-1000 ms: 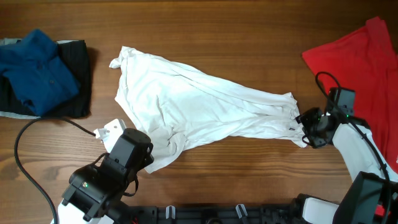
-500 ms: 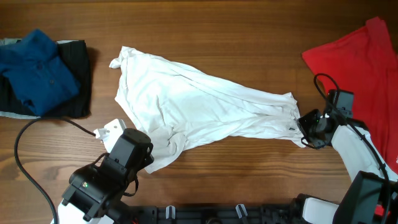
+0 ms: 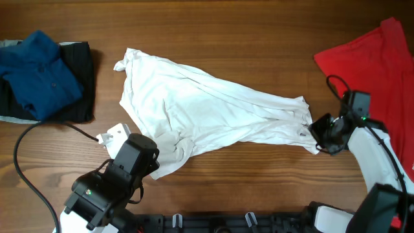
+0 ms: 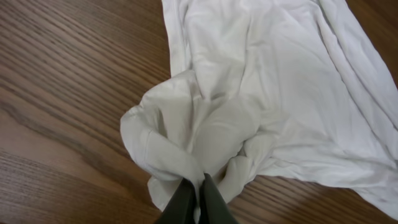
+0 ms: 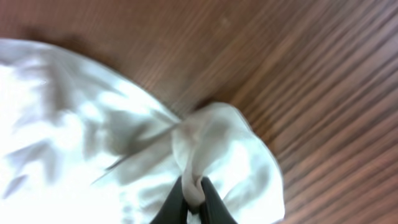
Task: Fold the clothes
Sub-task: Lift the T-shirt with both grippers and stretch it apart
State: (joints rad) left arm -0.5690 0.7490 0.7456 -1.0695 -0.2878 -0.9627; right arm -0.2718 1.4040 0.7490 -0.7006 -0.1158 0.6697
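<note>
A white T-shirt (image 3: 207,113) lies crumpled across the middle of the wooden table, stretched from upper left to lower right. My left gripper (image 4: 199,186) is shut on a bunched fold of the white T-shirt (image 4: 261,74) at its near left corner; in the overhead view that gripper (image 3: 150,163) sits at the shirt's lower left end. My right gripper (image 5: 194,198) is shut on a twisted pinch of the white T-shirt (image 5: 81,124) at its right end, seen from overhead with the gripper (image 3: 317,137) beside the cloth. A red shirt (image 3: 375,65) lies at the right edge.
A blue shirt (image 3: 39,74) rests on dark folded clothes (image 3: 81,84) at the far left. A black cable (image 3: 29,149) loops over the table by my left arm. A small white bracket is mounted on the left arm.
My right gripper has closed on the right end of the white T-shirt and shifted slightly. The left gripper keeps its hold and has not moved.
</note>
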